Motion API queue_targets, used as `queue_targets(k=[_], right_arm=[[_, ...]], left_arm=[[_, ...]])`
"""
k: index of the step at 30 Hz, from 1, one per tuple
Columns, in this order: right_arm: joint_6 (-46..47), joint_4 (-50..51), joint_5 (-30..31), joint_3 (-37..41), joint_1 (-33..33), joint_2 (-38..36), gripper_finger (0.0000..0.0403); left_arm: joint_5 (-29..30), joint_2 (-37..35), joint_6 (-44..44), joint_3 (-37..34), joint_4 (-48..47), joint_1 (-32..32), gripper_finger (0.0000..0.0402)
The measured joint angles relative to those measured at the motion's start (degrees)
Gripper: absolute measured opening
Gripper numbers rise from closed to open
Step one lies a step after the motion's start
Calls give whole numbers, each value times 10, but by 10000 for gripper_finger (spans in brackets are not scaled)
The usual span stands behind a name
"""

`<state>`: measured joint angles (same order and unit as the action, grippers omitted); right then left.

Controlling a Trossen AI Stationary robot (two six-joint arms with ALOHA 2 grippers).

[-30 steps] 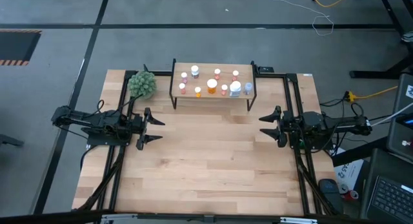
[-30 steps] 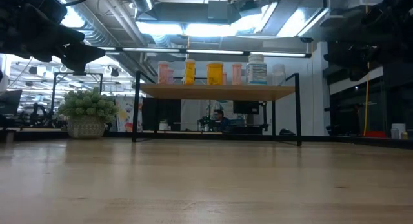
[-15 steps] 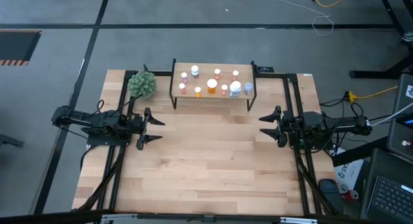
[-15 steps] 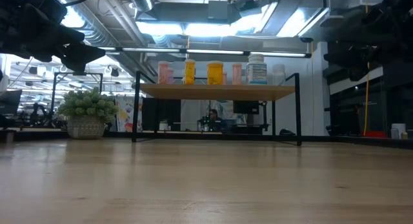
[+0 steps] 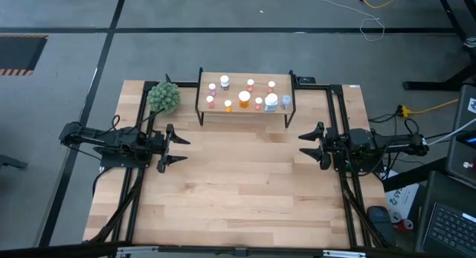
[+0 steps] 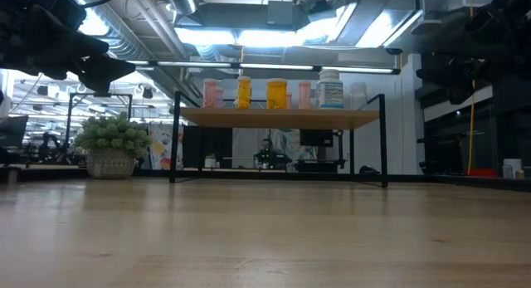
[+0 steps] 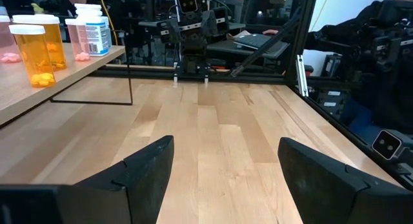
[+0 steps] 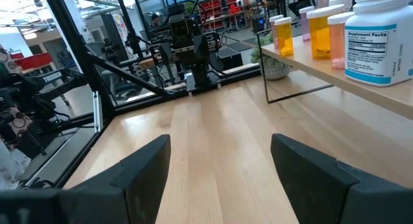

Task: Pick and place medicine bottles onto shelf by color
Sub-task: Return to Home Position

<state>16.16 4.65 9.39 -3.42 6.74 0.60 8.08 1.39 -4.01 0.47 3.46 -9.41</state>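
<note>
Light-wood table [image 5: 238, 191] on a grey workshop floor. The medicine bottles [image 5: 244, 100] stand upright, long axes vertical and caps up, in two rows on the shelf [image 5: 237, 87] at the far edge, right of a green plant [image 5: 163, 97]. The left gripper [image 5: 183, 150] and right gripper [image 5: 302, 146] hover at the table's sides, facing each other, jaws spread wide, holding nothing.

Two matte-black jointed arms, left arm [image 5: 104, 143], right arm [image 5: 379, 145], boxy links, thin black cable loops [image 5: 119, 121] off each, fingers [image 7: 145, 175] broad dark wedges, angular moulded edges
</note>
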Motion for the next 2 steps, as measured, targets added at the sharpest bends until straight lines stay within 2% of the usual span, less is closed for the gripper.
queue_targets(k=[2], right_arm=[[0, 0, 0, 0, 0, 0, 272]], left_arm=[[0, 0, 0, 0, 0, 0, 274]])
